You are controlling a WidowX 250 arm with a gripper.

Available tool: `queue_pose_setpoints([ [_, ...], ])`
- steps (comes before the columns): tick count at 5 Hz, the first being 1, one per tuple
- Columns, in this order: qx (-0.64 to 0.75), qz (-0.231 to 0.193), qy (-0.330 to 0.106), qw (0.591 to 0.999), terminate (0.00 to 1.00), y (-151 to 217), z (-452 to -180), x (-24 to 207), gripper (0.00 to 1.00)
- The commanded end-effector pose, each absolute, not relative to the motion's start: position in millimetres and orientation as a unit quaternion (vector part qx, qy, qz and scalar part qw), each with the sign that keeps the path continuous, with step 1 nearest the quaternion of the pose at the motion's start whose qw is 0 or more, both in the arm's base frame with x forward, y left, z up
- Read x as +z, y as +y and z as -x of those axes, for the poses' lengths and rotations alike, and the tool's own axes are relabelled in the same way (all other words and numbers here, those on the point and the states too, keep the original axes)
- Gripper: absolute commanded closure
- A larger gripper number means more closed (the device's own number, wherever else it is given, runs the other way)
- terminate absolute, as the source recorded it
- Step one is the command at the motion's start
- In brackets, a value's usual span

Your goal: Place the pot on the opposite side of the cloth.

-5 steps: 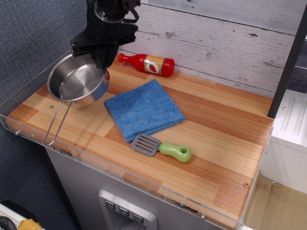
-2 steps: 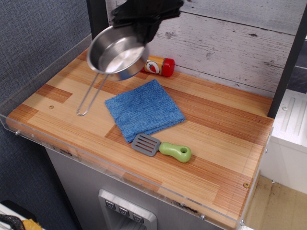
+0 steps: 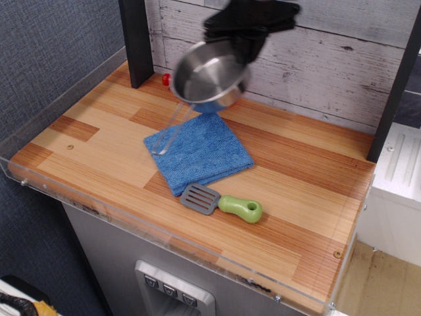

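The shiny steel pot (image 3: 209, 78) hangs in the air above the far edge of the blue cloth (image 3: 198, 151), tilted with its mouth toward the camera. Its thin wire handle (image 3: 168, 128) hangs down and left over the cloth. My black gripper (image 3: 247, 34) is shut on the pot's far right rim and holds it from above. The cloth lies flat in the middle of the wooden counter (image 3: 289, 191). The gripper's fingers are blurred and partly hidden by the pot.
A grey spatula with a green handle (image 3: 223, 203) lies just in front of the cloth. A red bottle (image 3: 166, 79) lies at the back wall, mostly hidden behind the pot. A black post (image 3: 137, 41) stands at the back left. Clear plastic walls rim the counter's left and front edges.
The gripper has carried the pot up and to the right, from the left side of the counter to above the cloth's far edge. The cloth and spatula have not moved.
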State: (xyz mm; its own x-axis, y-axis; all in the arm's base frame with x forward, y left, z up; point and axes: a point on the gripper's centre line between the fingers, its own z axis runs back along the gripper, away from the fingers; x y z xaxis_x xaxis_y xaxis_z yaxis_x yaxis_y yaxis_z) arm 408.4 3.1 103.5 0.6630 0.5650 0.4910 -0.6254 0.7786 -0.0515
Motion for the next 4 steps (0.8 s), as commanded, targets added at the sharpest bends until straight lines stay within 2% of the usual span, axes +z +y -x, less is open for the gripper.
queue_pose_setpoints([
  [1,0.26,-0.044,-0.261,0.929,0.0,-35.8,-413.5,105.9,1.0],
  [4,0.193,-0.062,-0.227,0.953,0.0,-56.3,-386.1,73.1,1.0],
])
